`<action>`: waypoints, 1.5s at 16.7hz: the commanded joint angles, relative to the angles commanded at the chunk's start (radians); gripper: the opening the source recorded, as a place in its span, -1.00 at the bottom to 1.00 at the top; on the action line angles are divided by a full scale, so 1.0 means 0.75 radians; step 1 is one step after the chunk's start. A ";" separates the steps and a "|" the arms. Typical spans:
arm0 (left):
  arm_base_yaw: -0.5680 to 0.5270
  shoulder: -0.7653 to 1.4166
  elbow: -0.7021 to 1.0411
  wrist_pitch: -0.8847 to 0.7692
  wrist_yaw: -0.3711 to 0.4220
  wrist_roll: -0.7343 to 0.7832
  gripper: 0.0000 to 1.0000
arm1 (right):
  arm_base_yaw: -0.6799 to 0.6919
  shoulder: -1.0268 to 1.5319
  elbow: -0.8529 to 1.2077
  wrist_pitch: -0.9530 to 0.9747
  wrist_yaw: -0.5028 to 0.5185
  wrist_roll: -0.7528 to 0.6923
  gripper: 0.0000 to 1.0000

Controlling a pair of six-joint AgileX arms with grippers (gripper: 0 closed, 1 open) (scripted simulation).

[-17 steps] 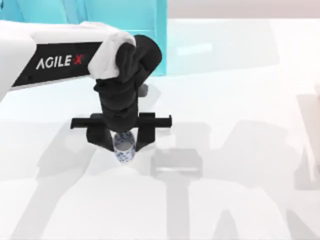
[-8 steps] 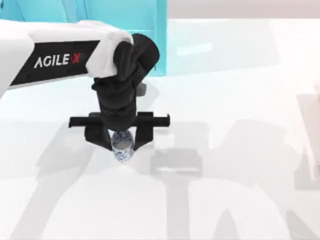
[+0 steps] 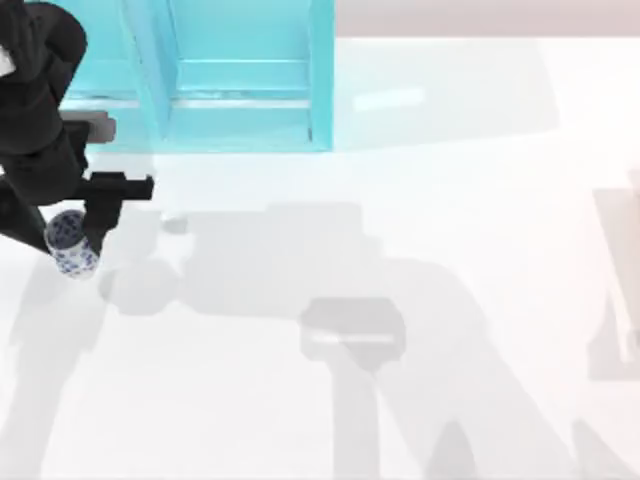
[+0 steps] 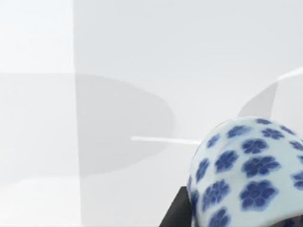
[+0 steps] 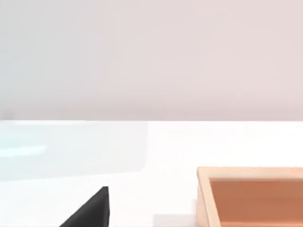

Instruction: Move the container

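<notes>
Gripping the container (image 3: 70,243) between its fingers, left claw (image 3: 66,238), table's left edge

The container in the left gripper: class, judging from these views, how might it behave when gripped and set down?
The container looks rigid and glazed, so probably fragile and slippery between the left gripper fingers. Its rounded, patterned wall suggests that it would roll if laid sideways. Being narrow, it may tip on the table if released tilted.
</notes>
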 joint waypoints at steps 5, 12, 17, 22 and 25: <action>0.445 -0.108 -0.010 -0.097 -0.003 0.443 -1.00 | 0.000 0.000 0.000 0.000 0.000 0.000 1.00; 0.568 -0.166 -0.013 -0.119 0.003 0.567 -1.00 | 0.000 0.000 0.000 0.000 0.000 0.000 1.00; 0.568 -0.134 -0.087 -0.015 0.002 0.567 -1.00 | 0.000 0.000 0.000 0.000 0.000 0.000 1.00; 0.571 -0.073 -0.237 0.200 0.004 0.571 -1.00 | 0.000 0.000 0.000 0.000 0.000 0.000 1.00; 0.571 -0.071 -0.241 0.204 0.004 0.572 -1.00 | 0.000 0.000 0.000 0.000 0.000 0.000 1.00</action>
